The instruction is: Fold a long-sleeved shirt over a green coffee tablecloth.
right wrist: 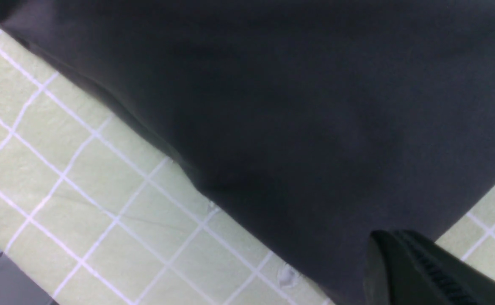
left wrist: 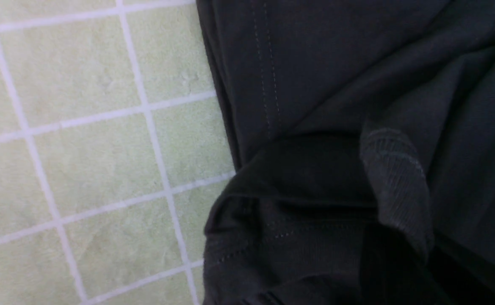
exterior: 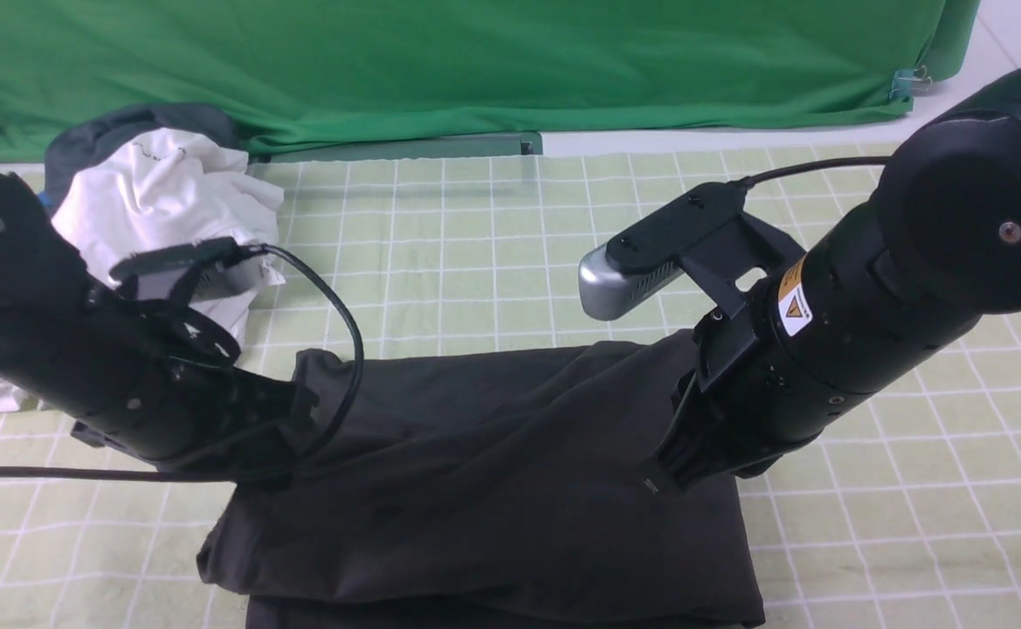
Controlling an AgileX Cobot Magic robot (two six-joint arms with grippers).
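While I watch from the front, the shirt [exterior: 493,472] lies bunched in a rough rectangle on the near middle of the tablecloth [exterior: 493,236], partly folded, with a layer doubled along its near edge. My left gripper [exterior: 287,428] sits at the shirt's left edge and my right gripper [exterior: 672,463] at its right edge; both are raised above the cloth, and from here I cannot make out the jaws. A pile of white clothes [exterior: 169,201] rests at the far left, well apart from the work. In the left wrist view I see a hem with stitching and a ribbed cuff [left wrist: 395,182] lying on the black fabric beside bare tablecloth; dark fingers show at the lower right, and I take that pincer as pressed together, and whether it pinches cloth I cannot tell. In the right wrist view one dark finger [right wrist: 425,271] shows over the shirt's edge, jaws pressed together, apparently on fabric. I judge a fold is in hand; next I should let go with my left gripper and keep the right one shut, without dragging the lower layers.
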